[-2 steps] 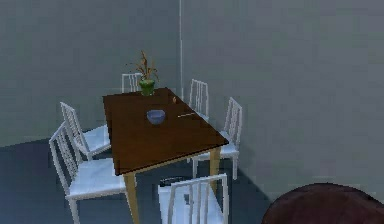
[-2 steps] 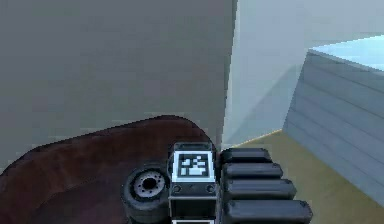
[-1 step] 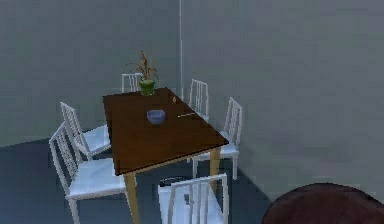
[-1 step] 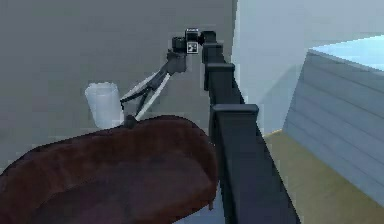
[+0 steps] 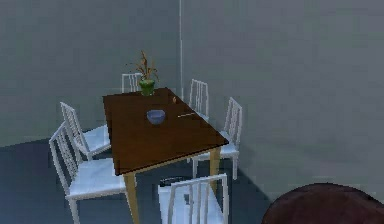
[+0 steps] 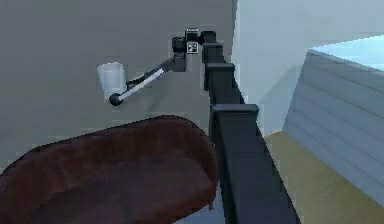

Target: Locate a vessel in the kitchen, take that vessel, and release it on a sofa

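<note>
I read the arm [image 6: 236, 130] as extended, a dark bar rising from the arm side view's bottom edge. At the wrist [image 6: 190, 45] the pincer [image 6: 120, 97] angles down-left, holding a white cup [image 6: 110, 75].

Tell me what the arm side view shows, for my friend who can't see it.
The gripper holds a white cup-like vessel in the air before a grey wall, with a dark red sofa below it in the picture. The robot's dark arm rises from the bottom edge.
</note>
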Robot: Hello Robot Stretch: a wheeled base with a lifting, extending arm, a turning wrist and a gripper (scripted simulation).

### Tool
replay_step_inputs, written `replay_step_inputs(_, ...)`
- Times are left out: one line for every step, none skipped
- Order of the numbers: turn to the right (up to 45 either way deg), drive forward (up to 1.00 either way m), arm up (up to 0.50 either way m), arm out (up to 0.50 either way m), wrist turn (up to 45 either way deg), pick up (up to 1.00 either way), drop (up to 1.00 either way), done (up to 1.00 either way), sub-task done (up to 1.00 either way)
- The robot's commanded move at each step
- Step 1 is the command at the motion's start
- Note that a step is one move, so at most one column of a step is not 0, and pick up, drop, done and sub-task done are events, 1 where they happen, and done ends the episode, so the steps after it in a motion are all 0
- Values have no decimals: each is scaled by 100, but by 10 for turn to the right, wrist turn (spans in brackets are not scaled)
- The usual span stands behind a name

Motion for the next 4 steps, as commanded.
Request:
replay_step_inputs(0, 0, -42, 0, 0, 0, 0, 0, 0)
replay_step_inputs(0, 0, -32, 0, 0, 0, 0, 0, 0)
replay_step_inputs(0, 0, 0, 0, 0, 0, 100, 0, 0)
replay_step_inputs(0, 0, 10, 0, 0, 0, 0, 0, 0)
